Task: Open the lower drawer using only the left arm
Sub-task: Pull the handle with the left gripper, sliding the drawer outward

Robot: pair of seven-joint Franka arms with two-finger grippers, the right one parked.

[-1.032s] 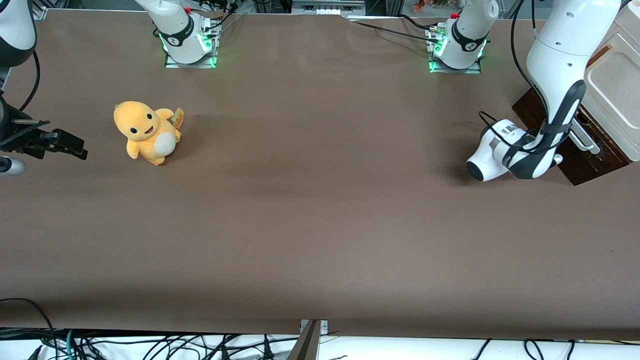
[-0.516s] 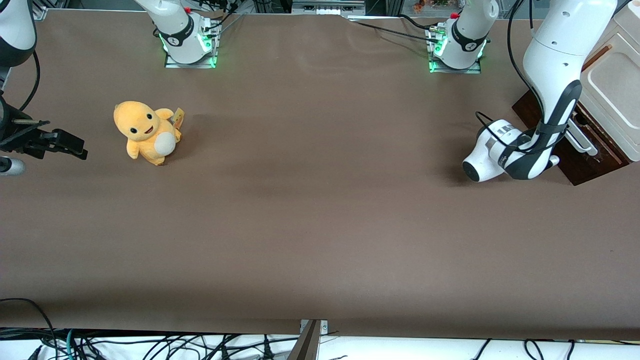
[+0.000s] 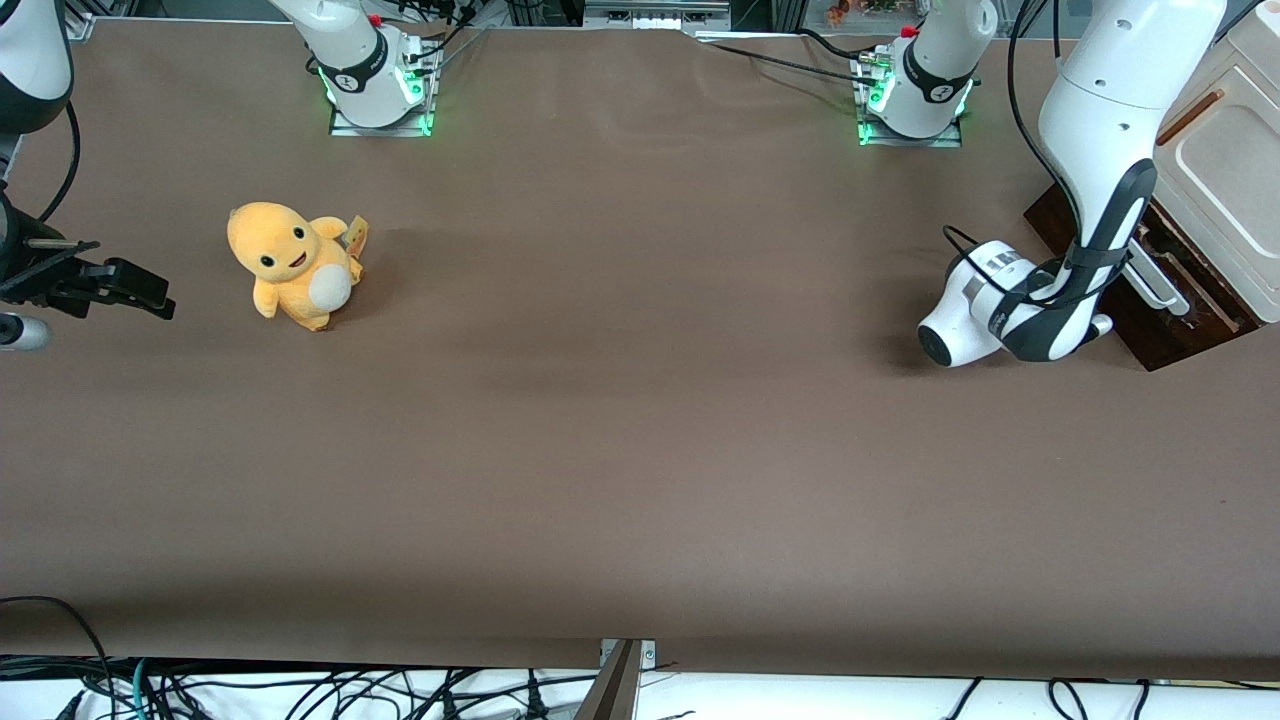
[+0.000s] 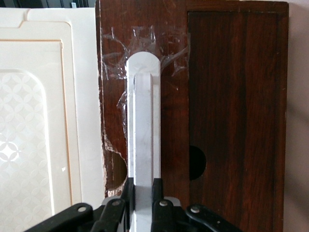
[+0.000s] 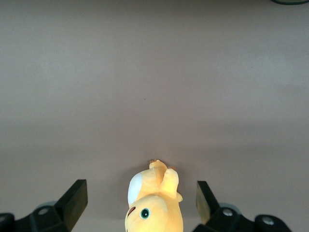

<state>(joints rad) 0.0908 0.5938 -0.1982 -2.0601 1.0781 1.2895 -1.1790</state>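
- The bench (image 3: pixel 620 420) is covered in plain brown cloth and carries everything in the scene.
- The left arm (image 3: pixel 1095 150) reaches down from above at the working arm's end of the bench, its white wrist bent low just above the cloth in front of the cabinet.
- The cabinet (image 3: pixel 1225 170) with cream panels stands at that same end of the bench, partly cut off by the edge of the front view.
- The lower drawer (image 3: pixel 1160 320) sits at the bottom of the cabinet; its dark brown front stands out a little from the cream panel above it, with a strip of darker wood showing in the opening.
- A yellow plush toy (image 3: pixel 290 262) lies on its back toward the parked arm's end of the bench, well apart from the cabinet.
- The white bar handle (image 4: pixel 143 125) runs along the drawer front, with clear tape around its rounded end.
- The gripper (image 4: pixel 143 203) is at the handle, its two black fingers (image 4: pixel 128 193) pressed against either side of the bar, pinching it.
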